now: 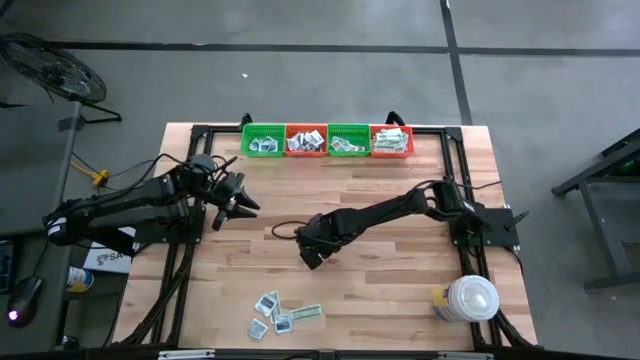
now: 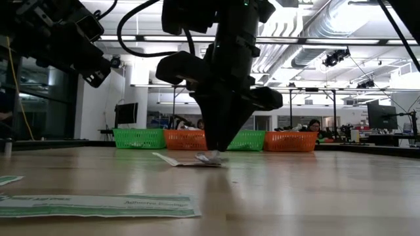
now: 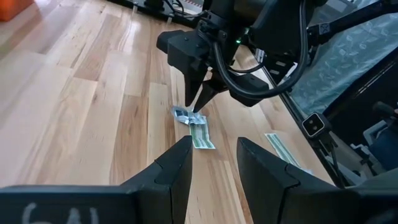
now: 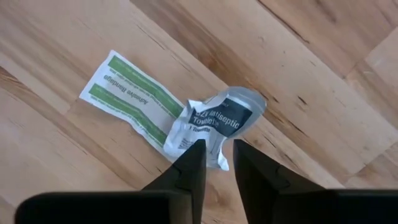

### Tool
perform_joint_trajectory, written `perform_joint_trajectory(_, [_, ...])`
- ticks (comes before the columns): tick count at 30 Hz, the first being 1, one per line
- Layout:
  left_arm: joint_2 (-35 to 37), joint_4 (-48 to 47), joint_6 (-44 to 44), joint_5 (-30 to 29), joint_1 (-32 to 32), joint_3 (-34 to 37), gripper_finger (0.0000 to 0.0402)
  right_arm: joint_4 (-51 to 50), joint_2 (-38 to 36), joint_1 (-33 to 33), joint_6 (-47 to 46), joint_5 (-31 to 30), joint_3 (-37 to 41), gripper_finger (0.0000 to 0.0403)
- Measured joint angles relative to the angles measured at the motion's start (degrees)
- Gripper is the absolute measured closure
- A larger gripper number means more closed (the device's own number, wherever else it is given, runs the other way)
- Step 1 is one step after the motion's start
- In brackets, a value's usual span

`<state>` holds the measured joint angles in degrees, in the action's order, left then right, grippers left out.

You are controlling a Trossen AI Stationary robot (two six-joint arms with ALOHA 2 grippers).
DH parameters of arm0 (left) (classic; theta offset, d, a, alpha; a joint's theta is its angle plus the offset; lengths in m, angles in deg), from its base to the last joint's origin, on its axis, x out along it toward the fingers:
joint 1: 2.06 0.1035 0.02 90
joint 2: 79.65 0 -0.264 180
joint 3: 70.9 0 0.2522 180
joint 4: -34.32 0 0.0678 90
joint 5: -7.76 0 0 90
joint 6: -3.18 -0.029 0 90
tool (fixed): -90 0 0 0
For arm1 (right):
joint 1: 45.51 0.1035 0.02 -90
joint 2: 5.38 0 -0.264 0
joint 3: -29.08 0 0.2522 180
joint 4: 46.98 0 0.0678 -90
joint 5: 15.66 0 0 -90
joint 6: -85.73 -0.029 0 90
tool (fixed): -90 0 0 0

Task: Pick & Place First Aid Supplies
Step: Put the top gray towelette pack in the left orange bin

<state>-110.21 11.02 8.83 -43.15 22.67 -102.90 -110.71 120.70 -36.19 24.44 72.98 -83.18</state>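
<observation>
Crumpled white-grey antiseptic towelette packet [image 4: 214, 124] with dark label lies mid wooden surface [image 1: 400, 270], overlapping a flat pale-green-striped adhesive bandage strip [image 4: 132, 93]. Right gripper [image 4: 216, 158] directly above, fingers slightly parted, straddling the packet's edge. Left gripper [image 3: 214, 165] hovers off to the side, fingers apart, empty.

Both arms are built of dark, matt black links joined by rounded housings, with black cables looped along them. The left gripper [image 3: 214, 171] is formed of two broad, wedge-shaped black fingers. The right gripper [image 4: 216, 163] is made of two narrower tapered black fingers, and a small green light is seen above it.
</observation>
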Motion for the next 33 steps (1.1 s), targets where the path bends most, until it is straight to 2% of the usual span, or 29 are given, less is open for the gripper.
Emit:
perform_joint_trajectory(16, [0.02,-0.02,-0.44,-0.15,0.02,0.04,0.0277,2.41,2.71,-2.22,-0.91,1.8,-0.2,0.0317])
perform_joint_trajectory(20, [0.02,-0.09,-0.44,-0.15,0.02,0.04,0.0277,2.11,2.76,-2.22,-0.94,2.06,-0.2,0.0337])
perform_joint_trajectory(25, [0.0,-0.11,-0.45,-0.15,0.02,0.04,0.0277,1.86,2.82,-2.59,-0.22,2.71,-0.17,0.0394])
perform_joint_trajectory(33, [0.0,-0.24,-0.87,-0.13,0.02,0.04,0.0277,1.88,3.72,-2.61,0.51,3.32,-0.22,0.04])
